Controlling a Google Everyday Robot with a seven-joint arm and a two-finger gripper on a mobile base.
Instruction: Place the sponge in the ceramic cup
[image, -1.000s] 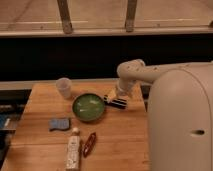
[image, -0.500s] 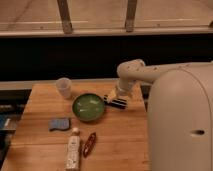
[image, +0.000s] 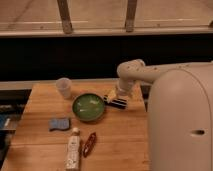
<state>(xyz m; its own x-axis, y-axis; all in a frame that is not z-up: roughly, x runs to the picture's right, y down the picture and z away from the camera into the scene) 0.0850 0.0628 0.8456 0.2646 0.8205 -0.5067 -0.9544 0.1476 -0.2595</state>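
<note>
Pale and two-fingered, the hand (image: 116, 101) is seen low over the wooden counter (image: 125, 137), just right of the wide green bowl (image: 89, 107). Its fingers are spread apart and nothing is held between them. The flat blue wavy-edged sponge (image: 59, 123) is found lying near the counter's left edge, left of the bowl and nearer the front. The small whitish ceramic cup (image: 64, 87) is set upright near the far left corner, close to the bowl's rim. A white bottle (image: 73, 151) and a red object (image: 89, 144) are laid side by side at the front edge. Bare wood is left open toward the right.
</note>
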